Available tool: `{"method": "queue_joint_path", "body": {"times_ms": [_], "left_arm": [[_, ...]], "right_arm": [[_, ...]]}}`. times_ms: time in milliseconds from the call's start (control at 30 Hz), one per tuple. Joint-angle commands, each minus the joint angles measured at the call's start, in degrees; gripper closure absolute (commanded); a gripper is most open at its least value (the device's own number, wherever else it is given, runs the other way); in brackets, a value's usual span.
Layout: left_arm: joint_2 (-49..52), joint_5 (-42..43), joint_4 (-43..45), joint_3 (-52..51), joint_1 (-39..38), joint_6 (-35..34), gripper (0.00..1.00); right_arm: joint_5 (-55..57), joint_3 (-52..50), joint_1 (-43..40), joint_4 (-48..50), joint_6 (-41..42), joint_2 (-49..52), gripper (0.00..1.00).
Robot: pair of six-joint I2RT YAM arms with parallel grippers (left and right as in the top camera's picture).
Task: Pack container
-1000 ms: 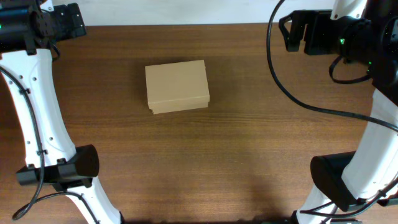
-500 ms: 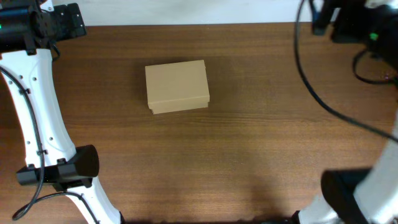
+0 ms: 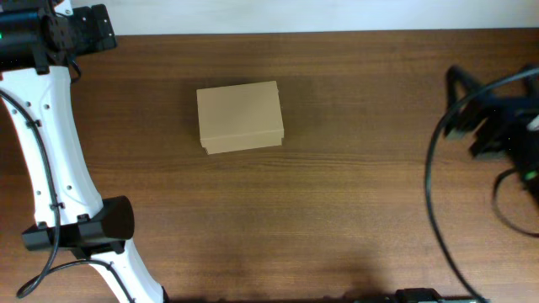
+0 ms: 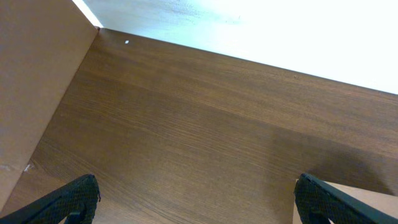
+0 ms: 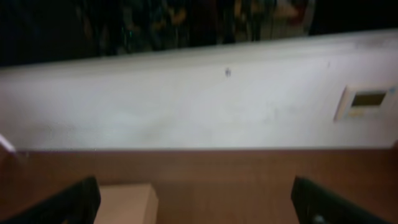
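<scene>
Overhead, left tool (image 3: 99,25) and right tool (image 3: 456,105) gape wide, well apart from the container (image 3: 240,116).

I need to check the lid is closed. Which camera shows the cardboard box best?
Overhead: the whole box shows, lid shut. The left wrist view catches only a corner, the right wrist view a blurred corner.

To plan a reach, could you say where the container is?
Overhead, the container sits on the table, left of centre, toward the far edge, nearer the left arm.
</scene>
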Motion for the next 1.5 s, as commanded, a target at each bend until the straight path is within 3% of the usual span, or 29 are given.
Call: {"method": "queue_joint_path", "body": {"times_ms": [0,433,633,933,1467], "left_arm": [[0.3,-0.6,-0.1,-0.2,0.2,0.1,0.00],[0.3,-0.6,-0.1,-0.2,0.2,0.1,0.00],[0.3,-0.6,-0.1,-0.2,0.2,0.1,0.00],[0.3,-0.6,-0.1,-0.2,0.2,0.1,0.00],[0.3,-0.6,-0.1,-0.2,0.2,0.0,0.00]], "right_arm": [[0.5,-14.1,-0.4,5.2,0.0,-6.8,0.01],[2.5,-59.8,-0.4,34.8,0.0,-32.8,0.01],[8.0,-72.8,-0.4,38.6,0.0,-44.9,0.01],[12.0,-85.4,-4.8,40.8,0.0,-58.9,0.01],[12.0,-94.3,-4.4,42.9,0.0,-59.0,0.01]]}}
